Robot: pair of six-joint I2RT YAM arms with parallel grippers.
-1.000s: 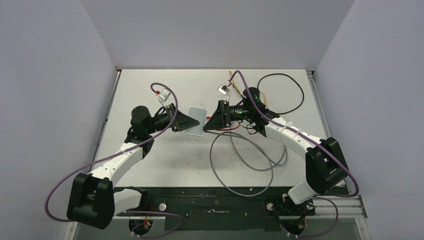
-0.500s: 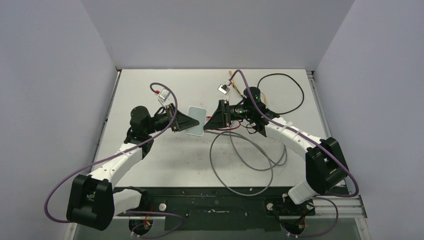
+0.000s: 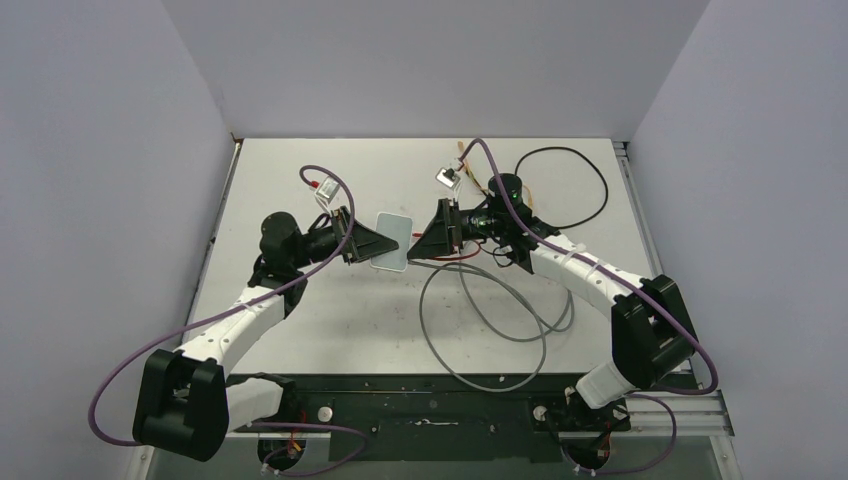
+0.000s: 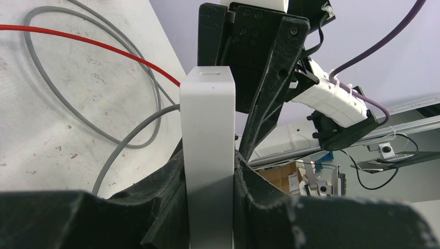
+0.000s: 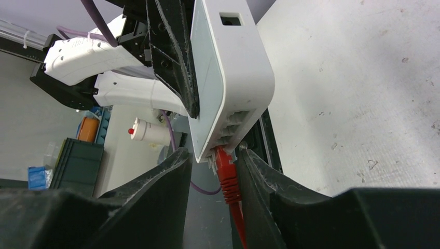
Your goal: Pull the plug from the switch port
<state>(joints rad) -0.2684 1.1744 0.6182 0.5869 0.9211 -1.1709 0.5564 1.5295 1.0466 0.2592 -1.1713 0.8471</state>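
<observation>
Straddling plug (image 5: pixel 228 175) at switch (image 5: pixel 236 72), right pincer (image 5: pixel 214 156) unmoved

You've got nothing legible: no print, label, brand or number reads on the white switch box (image 5: pixel 233 67), the red plug (image 5: pixel 227 168) or the grey cable (image 3: pixel 480 335).
</observation>
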